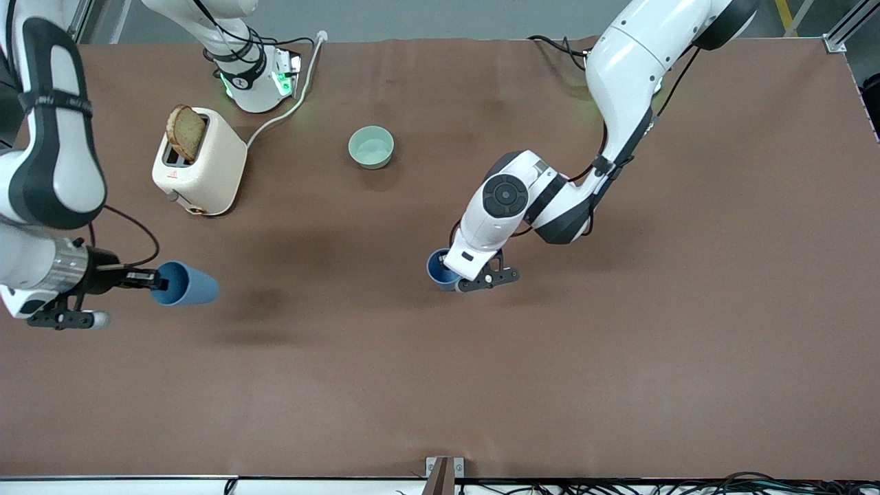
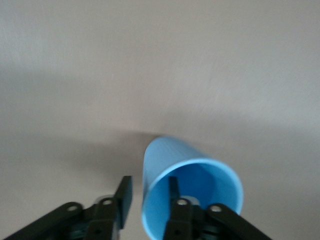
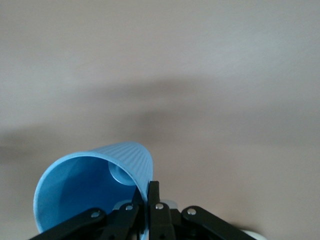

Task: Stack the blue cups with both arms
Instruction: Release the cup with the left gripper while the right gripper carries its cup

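One blue cup [image 1: 437, 268] stands upright on the brown table near its middle. My left gripper [image 1: 459, 276] is down at its rim. In the left wrist view my left gripper [image 2: 149, 186] is open, with one finger inside the cup [image 2: 165, 160] and the other outside, apart from the wall. My right gripper [image 1: 155, 280] is shut on the rim wall of the second blue cup [image 1: 189, 284]. It holds that cup roughly upright above the table at the right arm's end. The right wrist view shows the right gripper [image 3: 150, 189] pinching the wall of the cup [image 3: 85, 180].
A cream toaster [image 1: 206, 172] with a slice of bread [image 1: 185, 132] standing in it is near the right arm's base, its white cable running toward the base. A pale green bowl [image 1: 371, 147] sits farther from the front camera than the standing cup.
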`<state>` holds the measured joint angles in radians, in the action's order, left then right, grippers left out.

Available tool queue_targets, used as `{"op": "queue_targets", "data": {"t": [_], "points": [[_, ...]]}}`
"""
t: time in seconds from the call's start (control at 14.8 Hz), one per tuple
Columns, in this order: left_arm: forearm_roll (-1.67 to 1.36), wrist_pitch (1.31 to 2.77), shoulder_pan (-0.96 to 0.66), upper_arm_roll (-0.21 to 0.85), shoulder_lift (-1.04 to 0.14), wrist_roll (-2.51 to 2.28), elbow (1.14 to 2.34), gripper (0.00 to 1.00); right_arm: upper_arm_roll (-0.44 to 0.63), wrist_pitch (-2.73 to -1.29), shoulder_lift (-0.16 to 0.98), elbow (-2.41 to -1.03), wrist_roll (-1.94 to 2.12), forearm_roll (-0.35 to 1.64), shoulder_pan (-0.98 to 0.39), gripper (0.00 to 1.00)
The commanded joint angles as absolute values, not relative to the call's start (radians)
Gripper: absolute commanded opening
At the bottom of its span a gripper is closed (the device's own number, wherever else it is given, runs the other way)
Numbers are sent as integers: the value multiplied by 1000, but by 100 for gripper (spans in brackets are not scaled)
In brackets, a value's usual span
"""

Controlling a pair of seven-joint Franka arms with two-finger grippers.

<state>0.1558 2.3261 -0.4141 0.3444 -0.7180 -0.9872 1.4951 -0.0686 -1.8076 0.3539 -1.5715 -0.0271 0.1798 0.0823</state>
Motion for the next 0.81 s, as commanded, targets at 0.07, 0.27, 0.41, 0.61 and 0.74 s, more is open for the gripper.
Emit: {"op": "queue_targets", "data": {"t": [0.07,0.27,0.41,0.61,0.74], "points": [[288,2098,-390,307,-615,-954,1372,100,-266,-1737,304,-1534,-297,187,95,0],[305,1967,-287,308,-482,-785,1345,100,-476,-1758,307,-1483,-536,77,84,0],[292,1869,-204,317,-399,-649,1356,100,-636,-1845,325,-1492,-767,-46,86,0],[252,1732,-120,319,-296,-484,1356,100,-713,-1952,423,-1494,-862,-78,36,0],[194,1657,-51,319,-233,-347,1356,100,-713,-2041,477,-1494,-868,-80,-11,0]]}}
